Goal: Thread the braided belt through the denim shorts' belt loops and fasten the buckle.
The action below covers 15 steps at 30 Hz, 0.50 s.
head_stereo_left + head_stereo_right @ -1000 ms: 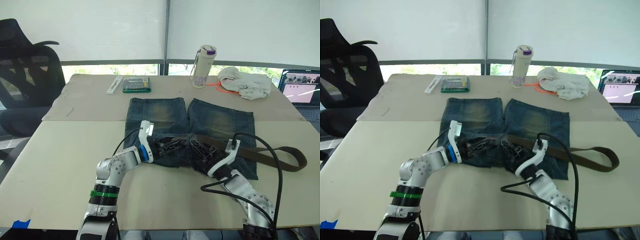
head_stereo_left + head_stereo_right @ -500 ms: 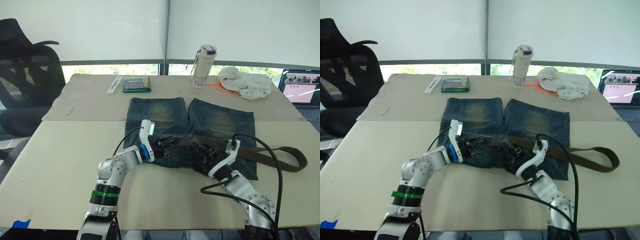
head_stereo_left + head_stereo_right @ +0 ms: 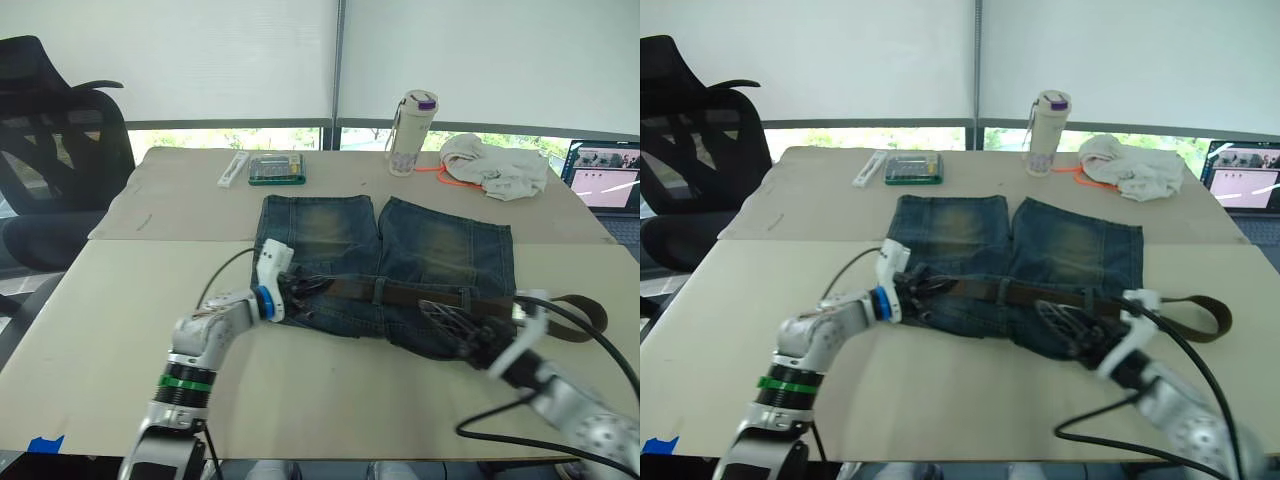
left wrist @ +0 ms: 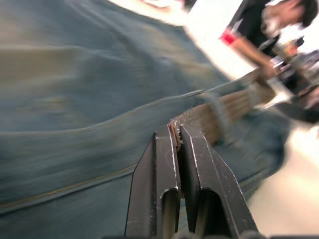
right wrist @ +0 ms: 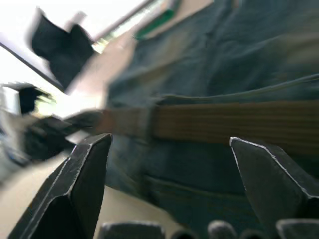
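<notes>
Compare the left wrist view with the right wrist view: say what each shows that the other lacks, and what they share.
Left wrist view alone: the left end effector, its fingers shut on the end of the belt.

Right wrist view alone: the right end effector open, its fingers spread wide and holding nothing, and a long straight run of belt crossing between them.

Both: the brown belt lying along the waistband of the shorts, and the tabletop beside the shorts.

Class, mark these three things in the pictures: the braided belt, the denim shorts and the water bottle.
braided belt (image 3: 420, 295), left eye view, on the strap lying across the waistband.
denim shorts (image 3: 320, 228), left eye view, on the worn patch of one leg.
water bottle (image 3: 1044, 132), right eye view, on the middle of its body.
</notes>
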Available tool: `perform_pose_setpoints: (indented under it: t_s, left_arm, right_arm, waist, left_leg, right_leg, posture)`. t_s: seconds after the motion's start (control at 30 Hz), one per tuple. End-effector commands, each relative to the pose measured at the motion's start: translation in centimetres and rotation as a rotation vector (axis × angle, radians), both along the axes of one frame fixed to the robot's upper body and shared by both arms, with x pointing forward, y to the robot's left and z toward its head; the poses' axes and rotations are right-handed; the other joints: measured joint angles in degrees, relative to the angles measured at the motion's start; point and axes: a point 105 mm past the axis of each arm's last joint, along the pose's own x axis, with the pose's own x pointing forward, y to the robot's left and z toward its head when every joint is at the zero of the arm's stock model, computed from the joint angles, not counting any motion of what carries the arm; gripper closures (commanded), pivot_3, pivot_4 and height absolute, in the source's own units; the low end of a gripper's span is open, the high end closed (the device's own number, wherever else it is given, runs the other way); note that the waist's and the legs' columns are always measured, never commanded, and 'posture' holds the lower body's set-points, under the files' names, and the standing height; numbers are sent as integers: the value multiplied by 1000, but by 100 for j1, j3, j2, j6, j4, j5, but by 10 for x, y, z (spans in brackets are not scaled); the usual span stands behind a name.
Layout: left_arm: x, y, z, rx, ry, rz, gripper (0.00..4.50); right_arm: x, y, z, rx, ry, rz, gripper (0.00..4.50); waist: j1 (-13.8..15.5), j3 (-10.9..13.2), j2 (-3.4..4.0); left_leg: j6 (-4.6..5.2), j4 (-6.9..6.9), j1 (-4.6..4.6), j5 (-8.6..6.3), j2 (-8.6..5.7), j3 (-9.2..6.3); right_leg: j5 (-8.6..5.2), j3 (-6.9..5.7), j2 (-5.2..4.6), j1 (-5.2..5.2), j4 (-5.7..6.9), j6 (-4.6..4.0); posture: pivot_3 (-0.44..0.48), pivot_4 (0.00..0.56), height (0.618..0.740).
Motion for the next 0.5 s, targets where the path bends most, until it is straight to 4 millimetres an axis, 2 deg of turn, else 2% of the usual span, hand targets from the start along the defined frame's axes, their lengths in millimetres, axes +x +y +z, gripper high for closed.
perform_pose_setpoints:
  t_s: [0.03,0.23,0.5]
  left_arm:
    - [-1,-2,8,91,-151,-36,4500]
    - [7,15,28,202,-409,19,4500]
    - [10,30,82,321,-835,56,4500]
  right_arm:
    - [-4,-18,4,-45,-33,-36,344]
    - [-6,-39,-6,-147,3,-83,344]
    - [-9,-42,-24,-233,65,-65,344]
  waist:
    - [7,0,0]
    - [5,0,0]
    - [18,1,-1]
  left_leg:
    - [1,0,1,0,0,1]
    - [4,0,0,-3,0,1]
    - [6,0,-2,-3,1,1]
  right_leg:
    - [0,0,0,1,0,0]
    - [0,1,-3,-2,0,0]
    - [0,0,-5,-2,1,0]
  posture:
    - [0,150,737]
    - [0,150,737]
    - [0,150,737]
